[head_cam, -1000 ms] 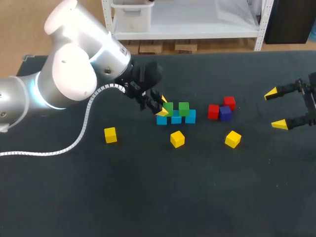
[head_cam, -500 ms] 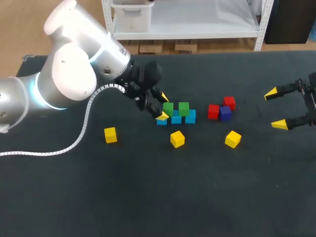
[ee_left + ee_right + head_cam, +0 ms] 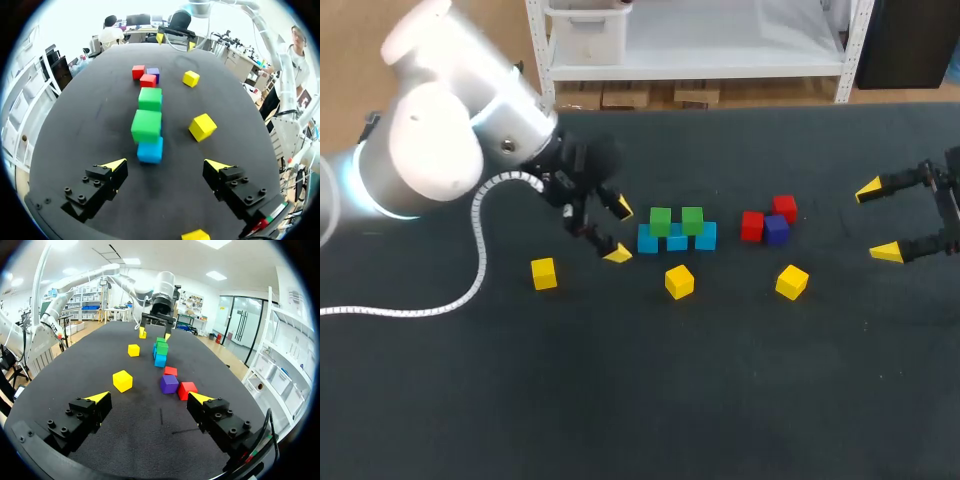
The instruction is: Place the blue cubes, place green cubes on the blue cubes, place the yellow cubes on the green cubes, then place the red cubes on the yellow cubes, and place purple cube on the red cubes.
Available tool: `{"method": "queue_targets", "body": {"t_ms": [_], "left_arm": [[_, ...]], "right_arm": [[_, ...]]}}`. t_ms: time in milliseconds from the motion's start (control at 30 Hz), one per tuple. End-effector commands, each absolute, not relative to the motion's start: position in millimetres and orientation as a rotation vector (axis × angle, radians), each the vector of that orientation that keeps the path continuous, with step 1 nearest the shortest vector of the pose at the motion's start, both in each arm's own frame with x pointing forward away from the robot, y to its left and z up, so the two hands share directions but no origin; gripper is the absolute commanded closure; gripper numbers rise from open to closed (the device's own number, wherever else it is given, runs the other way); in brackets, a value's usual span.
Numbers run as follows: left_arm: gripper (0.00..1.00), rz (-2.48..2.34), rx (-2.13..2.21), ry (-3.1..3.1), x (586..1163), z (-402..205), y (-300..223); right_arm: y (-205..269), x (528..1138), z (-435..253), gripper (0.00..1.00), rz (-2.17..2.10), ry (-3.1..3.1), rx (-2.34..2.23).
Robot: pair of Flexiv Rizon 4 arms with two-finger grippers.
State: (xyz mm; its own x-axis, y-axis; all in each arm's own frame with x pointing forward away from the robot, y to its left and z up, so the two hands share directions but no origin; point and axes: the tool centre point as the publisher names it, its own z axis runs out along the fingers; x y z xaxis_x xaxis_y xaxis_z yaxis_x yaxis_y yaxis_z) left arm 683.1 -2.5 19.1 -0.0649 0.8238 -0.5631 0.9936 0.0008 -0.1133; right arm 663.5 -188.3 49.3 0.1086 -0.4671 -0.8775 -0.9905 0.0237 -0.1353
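The left pincer point(image 3: 619, 231) was found wide open and empty, held low over the dark surface point(image 3: 720, 400) just beside the left end of a row of three blue cubes point(image 3: 677, 240), with no contact observed. In the left wrist view the nearest blue cube was seen a little ahead of the fingers, roughly on the line between them. Two green cubes point(image 3: 660, 221) were recorded side by side on top of the blue row (each seemingly set over a joint between two blue cubes, though this could not be confirmed), and they formed the topmost layer. Three yellow cubes point(image 3: 679, 282) were noted lying singly on the surface. One was near the row on its nearer side, one was well off to the row's left, and one was to the right, nearer the camera than the red and purple group. Two red cubes point(image 3: 752, 226) and the purple cube point(image 3: 776, 230) were found grouped closely together to the right of the row and apart from it. Whether they touched one another could not be told. The right pincer point(image 3: 878, 220) was found wide open and empty at the right side of the surface, well apart from every cube.
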Motion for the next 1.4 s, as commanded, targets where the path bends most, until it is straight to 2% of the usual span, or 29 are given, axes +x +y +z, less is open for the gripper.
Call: {"method": "queue_targets", "body": {"t_ms": [33, 700, 1200, 1400], "left_arm": [[0.00, -0.664, 1.869, 1.954, 671, 35, 16], [0.00, -0.532, 1.735, 2.008, 637, 65, 37], [0.00, -0.480, 1.589, 2.041, 597, 63, -8], [0.00, -0.422, 1.500, 2.099, 599, 44, -55]], "right_arm": [[-188, 664, 49, 0.00, 0.803, 1.476, -1.565], [-188, 664, 49, 0.00, 0.803, 1.476, -1.565], [-188, 664, 49, 0.00, 0.803, 1.476, -1.565], [-188, 664, 49, 0.00, 0.803, 1.476, -1.565]]}}
